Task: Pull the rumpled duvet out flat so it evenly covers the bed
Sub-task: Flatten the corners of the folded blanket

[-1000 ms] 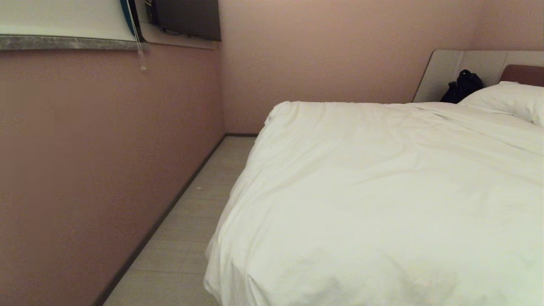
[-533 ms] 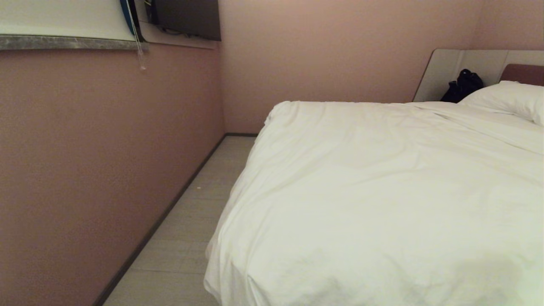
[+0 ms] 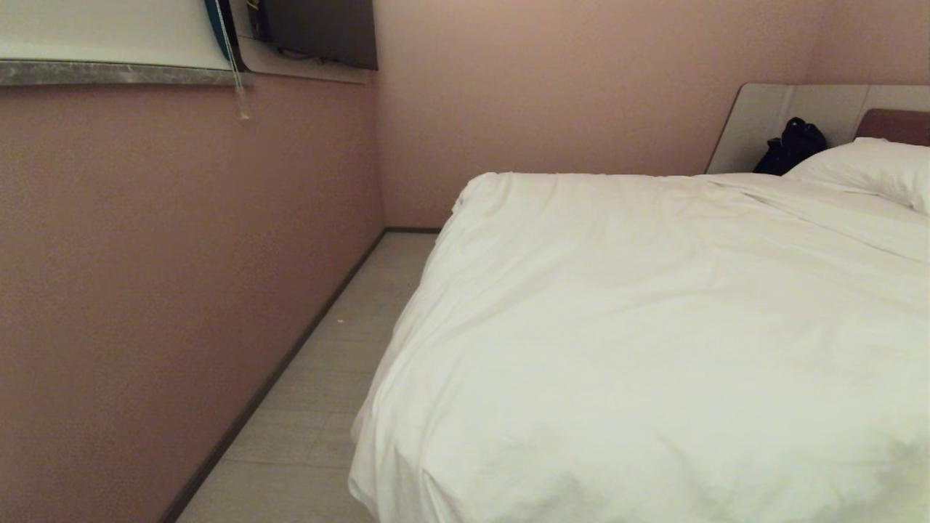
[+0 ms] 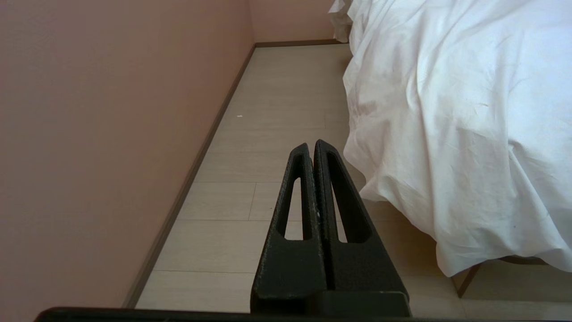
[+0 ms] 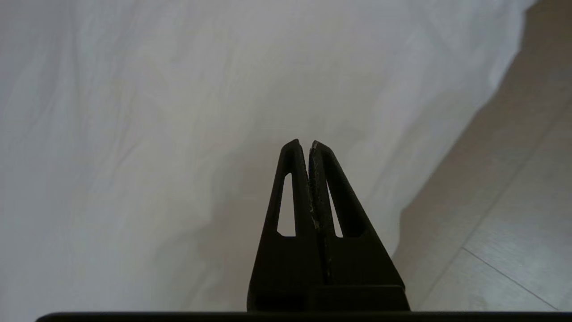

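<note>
The puffy white duvet (image 3: 654, 327) lies spread over the bed with soft creases, and its near-left corner hangs toward the floor. The bed's pale grey headboard (image 3: 763, 116) shows at the far right. Neither arm appears in the head view. In the left wrist view my left gripper (image 4: 311, 145) is shut and empty above the floor, a little apart from the duvet's hanging edge (image 4: 447, 112). In the right wrist view my right gripper (image 5: 304, 144) is shut and empty, pointing at the draped duvet (image 5: 156, 112) close ahead without touching it.
A pink wall (image 3: 182, 290) runs along the left, leaving a narrow strip of pale plank floor (image 3: 327, 378) beside the bed. A white pillow (image 3: 864, 171) and a black bag (image 3: 792, 145) sit by the headboard. A grey ledge (image 3: 116, 73) juts from the wall above.
A faint shadow on the duvet's near edge has slid toward the right in the head view. The duvet itself lies as before.
</note>
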{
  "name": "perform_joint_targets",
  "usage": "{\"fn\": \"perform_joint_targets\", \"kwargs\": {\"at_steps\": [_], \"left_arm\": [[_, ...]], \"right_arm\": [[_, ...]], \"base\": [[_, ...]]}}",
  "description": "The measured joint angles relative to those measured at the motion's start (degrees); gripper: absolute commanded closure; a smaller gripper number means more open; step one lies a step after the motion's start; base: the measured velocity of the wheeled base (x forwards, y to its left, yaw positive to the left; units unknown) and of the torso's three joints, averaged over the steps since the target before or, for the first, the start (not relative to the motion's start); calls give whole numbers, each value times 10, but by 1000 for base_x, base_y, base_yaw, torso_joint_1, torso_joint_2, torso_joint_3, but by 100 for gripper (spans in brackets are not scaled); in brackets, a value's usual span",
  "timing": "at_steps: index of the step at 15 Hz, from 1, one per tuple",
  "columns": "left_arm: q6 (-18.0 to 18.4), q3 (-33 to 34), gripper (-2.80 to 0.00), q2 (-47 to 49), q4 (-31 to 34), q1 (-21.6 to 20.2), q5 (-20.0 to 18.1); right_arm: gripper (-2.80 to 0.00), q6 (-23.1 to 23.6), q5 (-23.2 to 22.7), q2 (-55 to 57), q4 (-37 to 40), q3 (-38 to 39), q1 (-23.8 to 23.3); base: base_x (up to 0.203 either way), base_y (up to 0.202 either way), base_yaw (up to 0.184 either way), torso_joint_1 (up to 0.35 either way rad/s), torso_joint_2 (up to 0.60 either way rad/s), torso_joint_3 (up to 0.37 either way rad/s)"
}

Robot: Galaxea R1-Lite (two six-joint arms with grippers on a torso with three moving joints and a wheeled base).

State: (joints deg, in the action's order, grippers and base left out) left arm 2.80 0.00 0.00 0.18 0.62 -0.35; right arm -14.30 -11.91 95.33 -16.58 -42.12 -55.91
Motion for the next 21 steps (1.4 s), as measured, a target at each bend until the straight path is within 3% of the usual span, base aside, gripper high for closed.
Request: {"fn": "perform_joint_targets", "kwargs": {"at_steps": [6,13,14,21], "left_arm": [[0,0,0,0,0,0,0],[0,0,0,0,0,0,0],[0,0,0,0,0,0,0],[0,0,0,0,0,0,0]], "right_arm": [[0,-1,-109,124,-57,-43,-52],[0,1,-158,202,-65,-97,-126],[-280,1,-158,214,-65,-102,-136],[-280,17,-160,274,-65,-136,-173]], "base": [[0,0,0,0,0,0],[0,0,0,0,0,0],[0,0,0,0,0,0],[0,0,0,0,0,0]]}}
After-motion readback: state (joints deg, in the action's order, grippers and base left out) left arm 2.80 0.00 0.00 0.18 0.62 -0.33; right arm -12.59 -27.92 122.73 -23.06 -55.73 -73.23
